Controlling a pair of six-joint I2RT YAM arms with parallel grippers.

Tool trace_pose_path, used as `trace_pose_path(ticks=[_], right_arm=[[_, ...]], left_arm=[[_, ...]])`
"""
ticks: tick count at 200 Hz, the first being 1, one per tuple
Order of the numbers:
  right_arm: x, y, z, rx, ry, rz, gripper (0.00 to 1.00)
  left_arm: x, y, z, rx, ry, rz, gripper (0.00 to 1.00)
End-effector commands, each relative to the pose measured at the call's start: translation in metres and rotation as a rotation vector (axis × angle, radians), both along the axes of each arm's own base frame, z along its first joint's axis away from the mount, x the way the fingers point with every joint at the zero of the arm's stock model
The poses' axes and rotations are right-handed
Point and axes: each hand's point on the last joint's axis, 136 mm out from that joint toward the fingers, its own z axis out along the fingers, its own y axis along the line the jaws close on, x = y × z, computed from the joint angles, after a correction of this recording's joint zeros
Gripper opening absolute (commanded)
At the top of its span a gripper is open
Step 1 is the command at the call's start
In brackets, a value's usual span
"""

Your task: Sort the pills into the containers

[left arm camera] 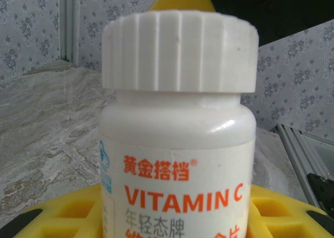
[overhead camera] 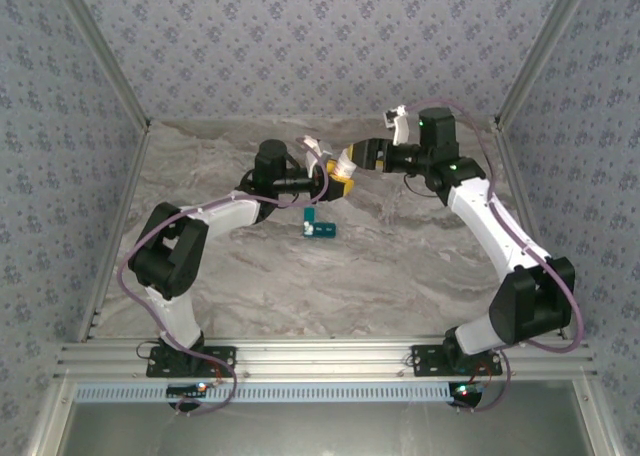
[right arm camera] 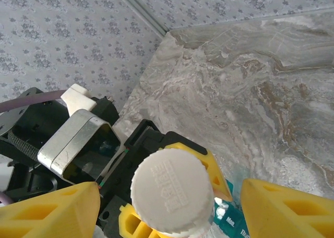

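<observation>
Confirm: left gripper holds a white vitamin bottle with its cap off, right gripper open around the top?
No, the cap is on the bottle; the left wrist view shows it. The rest stands: left gripper holds the bottle, right gripper open around the top.

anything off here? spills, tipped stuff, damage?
Nothing stands out. Left gripper holds the Vitamin C bottle, cap on; right gripper open around the cap. Teal pill box sits on the table, no spilled pills visible.
</observation>
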Motion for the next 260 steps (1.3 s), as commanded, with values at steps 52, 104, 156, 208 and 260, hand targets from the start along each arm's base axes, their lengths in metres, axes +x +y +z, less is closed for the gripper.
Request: trace_pose_path(ticks=[52, 104, 156, 208, 260], right_arm=[[0.002, 0.019, 0.001, -0.013, -0.007, 0.052, 0.68], [0.005, 0.016, 0.002, -0.015, -0.007, 0.039, 0.65], [0.007, 0.017, 0.001, -0.013, 0.01, 0.034, 0.49], [0.003, 0.021, -0.006, -0.036, 0.028, 0.017, 0.26], [0.001, 0.024, -0.028, -0.064, 0.075, -0.261, 0.2]], left_arm=[[-0.004, -0.002, 0.032, -0.05, -0.055, -0.036, 0.0], [-0.005, -0.004, 0.031, -0.047, -0.046, -0.043, 0.0], [-0.006, -0.005, 0.031, -0.047, -0.045, -0.046, 0.0], [-0.003, -0.006, 0.034, -0.046, -0.05, -0.032, 0.0], [0.01, -0.004, 0.031, -0.008, -0.127, 0.114, 0.0]])
